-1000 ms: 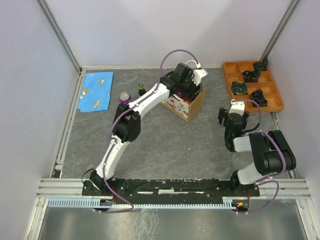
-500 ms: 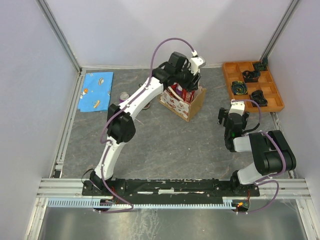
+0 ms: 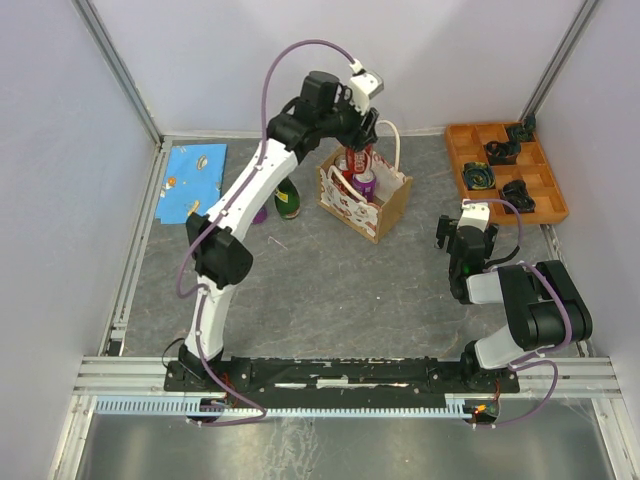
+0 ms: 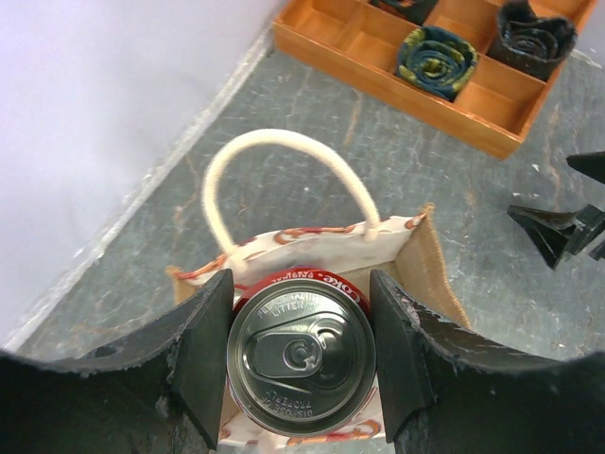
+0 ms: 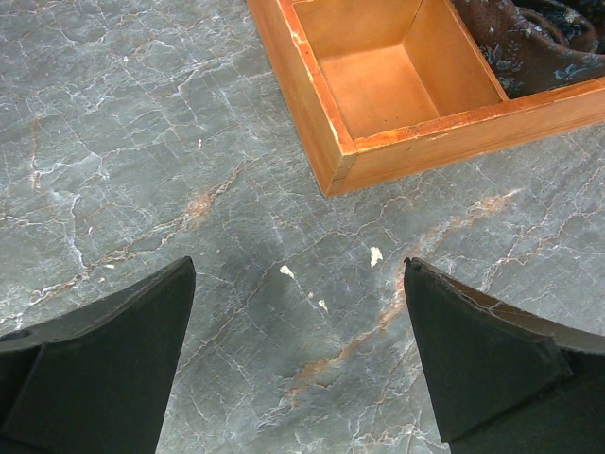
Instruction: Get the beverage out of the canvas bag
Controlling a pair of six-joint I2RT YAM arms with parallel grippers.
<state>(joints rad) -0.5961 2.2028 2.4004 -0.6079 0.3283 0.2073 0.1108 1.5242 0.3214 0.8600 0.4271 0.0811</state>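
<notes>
The beverage, a red cola can (image 4: 301, 355), sits clamped between my left gripper's (image 4: 301, 284) black fingers (image 4: 203, 359), one pad against each side of it. From above, the left gripper (image 3: 355, 150) holds the can (image 3: 351, 165) just over the open top of the canvas bag (image 3: 385, 205). In the left wrist view the bag's white printed panel (image 4: 312, 232) and one looped handle (image 4: 227, 170) show above the can. My right gripper (image 3: 465, 230) hangs open over bare table to the bag's right, with nothing between its fingers (image 5: 104, 350).
An orange compartment tray (image 3: 452, 150) with dark rolled items stands at the back right; its corner (image 5: 331, 142) is close ahead of the right gripper. A green bottle (image 3: 287, 200) stands left of the bag. A blue cloth (image 3: 193, 183) lies at the far left.
My left arm has risen and drawn back from inside the bag, carrying the red can up with it. The bag's handle now stands free. The right arm has not moved.
</notes>
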